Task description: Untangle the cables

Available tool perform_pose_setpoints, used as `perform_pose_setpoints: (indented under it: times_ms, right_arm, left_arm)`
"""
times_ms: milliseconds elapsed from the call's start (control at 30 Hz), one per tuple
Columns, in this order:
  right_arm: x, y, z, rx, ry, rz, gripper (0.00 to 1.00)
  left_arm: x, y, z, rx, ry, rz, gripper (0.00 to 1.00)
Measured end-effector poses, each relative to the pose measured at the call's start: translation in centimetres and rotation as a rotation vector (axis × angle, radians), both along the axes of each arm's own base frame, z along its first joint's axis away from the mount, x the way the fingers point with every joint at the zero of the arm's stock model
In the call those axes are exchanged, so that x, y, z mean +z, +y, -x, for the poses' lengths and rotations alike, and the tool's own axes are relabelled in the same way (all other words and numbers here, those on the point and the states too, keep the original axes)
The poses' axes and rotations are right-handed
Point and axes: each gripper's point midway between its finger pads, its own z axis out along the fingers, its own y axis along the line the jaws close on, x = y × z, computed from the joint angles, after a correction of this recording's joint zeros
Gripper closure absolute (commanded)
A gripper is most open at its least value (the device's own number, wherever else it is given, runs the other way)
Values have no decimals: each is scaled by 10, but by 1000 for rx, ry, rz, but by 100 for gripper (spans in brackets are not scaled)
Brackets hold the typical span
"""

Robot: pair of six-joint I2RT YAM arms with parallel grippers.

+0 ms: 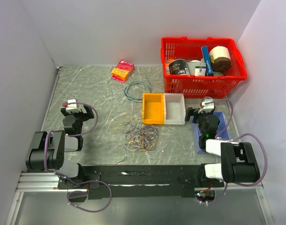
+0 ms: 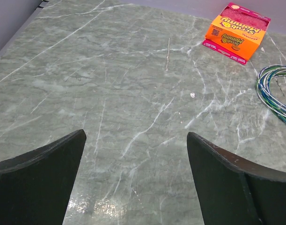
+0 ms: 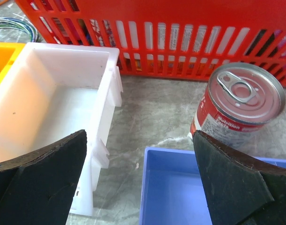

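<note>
We had the left hand (image 1: 77, 111) and the right hand (image 1: 204, 112) both spread wide and empty, while the cables (image 1: 140, 136) lay in a loose heap on the bench (image 1: 96, 84) between them, about equally far from each, to the left hand's right.

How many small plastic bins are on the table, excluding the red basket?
3: a yellow bin and a white bin side by side mid-table, and a blue bin to their right, partly hidden.

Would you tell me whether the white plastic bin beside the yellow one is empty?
Empty: the right wrist view shows only bare floor and walls inside the white plastic bin.
</note>
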Motion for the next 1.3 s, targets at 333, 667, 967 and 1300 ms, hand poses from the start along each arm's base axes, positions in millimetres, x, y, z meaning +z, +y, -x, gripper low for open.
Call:
perform_pose_setpoints:
  times_ms: [333,667,967,1300]
  right_arm:
    - [66,-5,10,-51,-105,-65,0]
    - [145,31,19,126,-99,-159,0]
    - [132,94,53,318,53,-123,0]
    - [121,138,78,471,125,-57,0]
  left_arm:
    - [-1,-5,-4,-32,28,-6,4]
    - [104,-98,-66,-551,132,-67,4]
    - [30,-265,105,-1300,517,-272,4]
    - [-18,-305,166,-1427,586,-509,4]
